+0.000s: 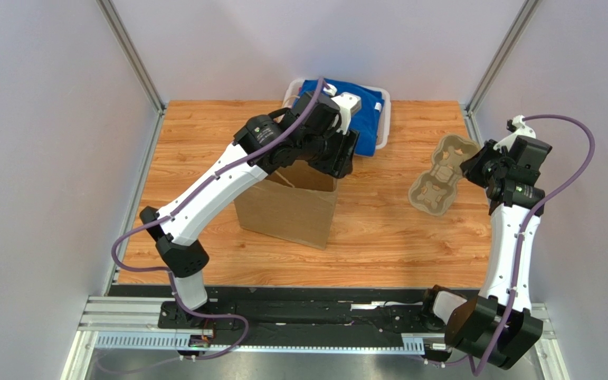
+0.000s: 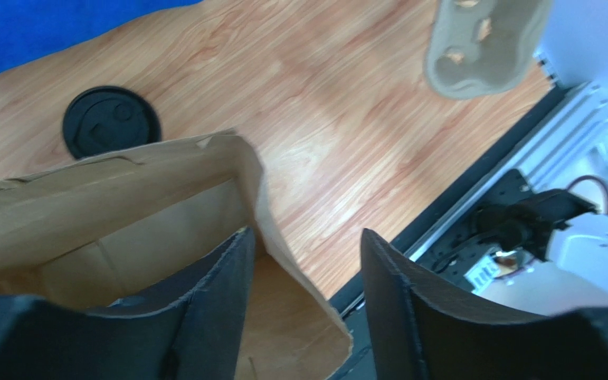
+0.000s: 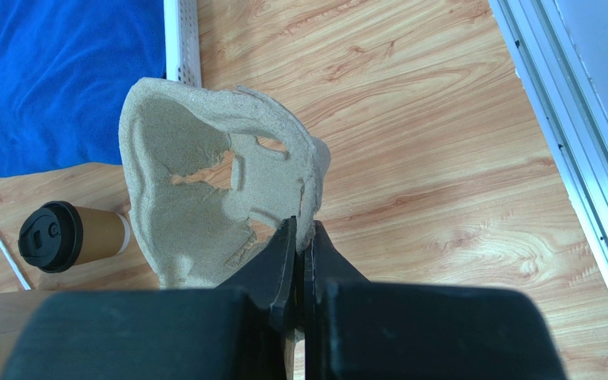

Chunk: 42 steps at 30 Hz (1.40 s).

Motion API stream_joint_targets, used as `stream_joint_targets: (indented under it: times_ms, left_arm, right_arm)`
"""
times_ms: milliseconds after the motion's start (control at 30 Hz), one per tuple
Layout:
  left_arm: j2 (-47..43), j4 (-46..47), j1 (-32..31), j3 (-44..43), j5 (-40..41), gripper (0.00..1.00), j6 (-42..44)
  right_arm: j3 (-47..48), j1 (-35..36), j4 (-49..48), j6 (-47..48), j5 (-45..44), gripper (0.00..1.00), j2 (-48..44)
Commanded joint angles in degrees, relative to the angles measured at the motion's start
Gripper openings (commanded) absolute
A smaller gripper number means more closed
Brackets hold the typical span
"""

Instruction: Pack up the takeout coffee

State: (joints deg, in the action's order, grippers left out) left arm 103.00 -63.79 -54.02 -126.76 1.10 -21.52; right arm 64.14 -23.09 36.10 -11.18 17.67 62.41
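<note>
The takeout coffee, a kraft cup with a black lid [image 3: 65,235], sits on the wood left of the carrier; its lid [image 2: 111,123] shows past the bag's rim, and my left arm hides it in the top view. My left gripper [image 2: 303,249] is open at the mouth of the tall brown paper bag [image 1: 287,207], one finger [image 2: 220,277] inside and one outside the rim; it shows at the bag's far right corner [image 1: 345,158]. My right gripper [image 3: 303,233] is shut on the rim of the grey pulp carrier [image 3: 196,174] and holds it at the right [image 1: 440,176].
A blue cloth [image 1: 363,107] lies in a white bin [image 1: 385,119] at the back. A thin white stick [image 3: 10,257] lies near the cup. Metal rails [image 1: 474,119] and grey walls close the sides. The arm bases' rail [image 1: 299,313] runs along the near edge.
</note>
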Motion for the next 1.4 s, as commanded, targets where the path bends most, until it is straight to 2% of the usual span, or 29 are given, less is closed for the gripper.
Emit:
stream_joint_targets:
  times_ms: [0, 100, 133, 200, 233, 267, 367, 400, 467, 500, 600, 733, 800, 933, 1067, 1200, 1367]
  left_arm:
    - [-3.8, 5.3, -0.4, -0.2, -5.4, 0.63, -1.7]
    - [-7.9, 9.8, -0.4, 2.2, -8.3, 0.73, 0.5]
    - [-9.5, 11.9, -0.4, 3.3, -9.6, 0.8, 1.1]
    - [-15.1, 19.1, -0.4, 8.4, -10.6, 0.88, 3.2]
    - [-17.0, 21.5, -0.4, 10.1, -11.2, 0.96, 3.9]
    - [-20.6, 26.1, -0.4, 13.3, -11.7, 0.96, 4.8]
    - [-25.8, 31.3, -0.4, 16.7, -12.2, 0.97, 9.6]
    - [-26.7, 31.8, -0.4, 16.9, -12.6, 0.97, 13.6]
    - [-28.0, 30.9, -0.1, 16.0, -13.8, 0.99, 19.2]
    - [-28.1, 30.3, 0.1, 15.3, -14.5, 0.99, 25.6]
    - [-27.0, 25.7, 1.2, 10.1, -18.3, 0.99, 36.5]
    - [-22.9, 15.5, 1.5, -0.8, -25.5, 0.94, 43.9]
    - [-20.1, 11.3, 1.5, -3.6, -28.4, 0.93, 44.1]
    - [-13.0, 4.1, 1.5, -13.6, -32.9, 0.85, 43.5]
    - [-9.8, 4.1, 1.2, -15.1, -34.1, 0.78, 40.0]
    - [-8.0, 5.0, 0.2, -15.2, -32.8, 0.68, 37.1]
    - [-6.3, 6.0, -1.3, -15.1, -31.9, 0.61, 35.1]
  right_arm:
    - [3.0, -0.4, -3.5, -2.0, 1.7, 0.0, -0.4]
    - [4.1, -0.4, -4.1, -3.5, 3.8, 0.0, -0.9]
    - [4.4, -0.3, -4.3, -4.9, 4.6, 0.0, -1.2]
    - [5.5, -0.4, -5.3, -6.7, 7.6, 0.0, -1.8]
    - [6.1, -0.4, -5.6, -8.5, 8.7, 0.0, -2.1]
    - [6.6, -0.4, -6.2, -9.2, 11.6, 0.0, -2.3]
    - [9.2, 0.1, -6.9, -10.2, 17.0, 0.0, -2.8]
    - [9.8, 0.4, -7.1, -10.1, 18.4, 0.0, -3.2]
    - [11.6, 1.1, -6.9, -9.0, 22.1, 0.0, -4.5]
    - [12.2, 2.4, -6.7, -8.2, 22.8, 0.0, -5.1]
    - [14.5, 8.2, -3.8, -3.3, 22.2, 0.0, -8.0]
    - [16.5, 19.1, 1.6, 2.3, 14.8, 0.0, -11.7]
    - [17.2, 25.3, 4.3, 4.0, 9.2, 0.0, -12.8]
    - [19.4, 32.0, 10.3, 6.1, 6.0, 0.0, -14.0]
    - [20.9, 39.4, 14.7, 8.1, 1.2, 0.0, -14.0]
    - [21.6, 41.6, 16.9, 10.2, 0.3, 0.0, -13.5]
    - [24.3, 46.7, 19.6, 15.2, -1.9, 0.0, -12.2]
